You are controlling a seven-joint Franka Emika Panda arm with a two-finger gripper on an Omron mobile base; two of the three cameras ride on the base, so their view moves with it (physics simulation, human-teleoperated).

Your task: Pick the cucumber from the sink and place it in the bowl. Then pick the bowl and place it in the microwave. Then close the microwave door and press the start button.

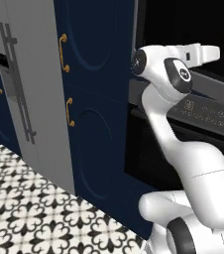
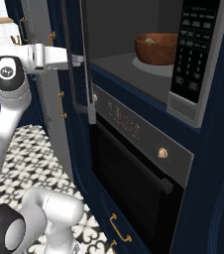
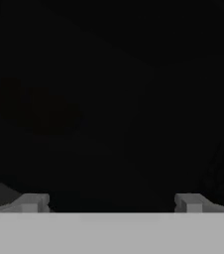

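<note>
The microwave (image 2: 134,67) stands open, its keypad (image 2: 191,49) on the right. Inside sits the reddish-brown bowl (image 2: 156,49) with the green cucumber (image 2: 149,40) lying in it. The microwave door (image 2: 86,59) is swung out and seen edge-on; in the left base view its black glass (image 1: 183,20) faces me. My gripper (image 2: 79,60) is at the door's outer face, level with the microwave. Its hand (image 1: 203,52) points at the glass. In the hand view the gripper (image 3: 111,202) is open, fingertips (image 3: 32,202) wide apart, with only dark glass ahead.
Below the microwave is a black oven (image 2: 134,163) with a bar handle and a brass knob (image 2: 162,153). Navy cabinets with brass handles (image 1: 64,52) and a grey fridge (image 1: 25,89) stand to the left. The floor (image 1: 29,208) is patterned tile.
</note>
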